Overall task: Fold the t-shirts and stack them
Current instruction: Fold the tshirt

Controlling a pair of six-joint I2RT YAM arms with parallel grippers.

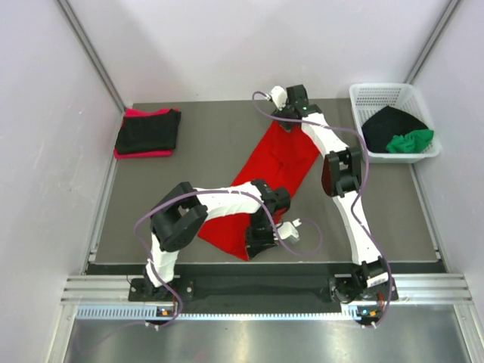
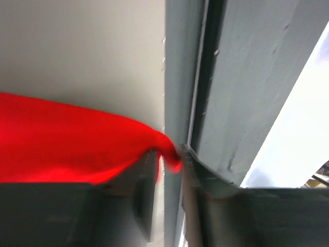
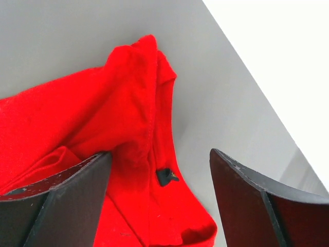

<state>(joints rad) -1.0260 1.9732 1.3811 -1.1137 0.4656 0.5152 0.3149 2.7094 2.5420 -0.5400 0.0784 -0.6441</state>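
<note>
Right pincer (image 3: 159, 154), spread wide, hovers over the collar end of the bright red t-shirt (image 1: 272, 170), lying diagonally across the table (image 1: 204, 144) toward the left pincer (image 2: 169, 152), narrowly parted around its near corner.

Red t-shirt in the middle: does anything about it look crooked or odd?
Yes. The red t-shirt lies diagonally across the table, askew to its edges and rumpled at the far end, unlike the neatly folded stack at far left.
</note>
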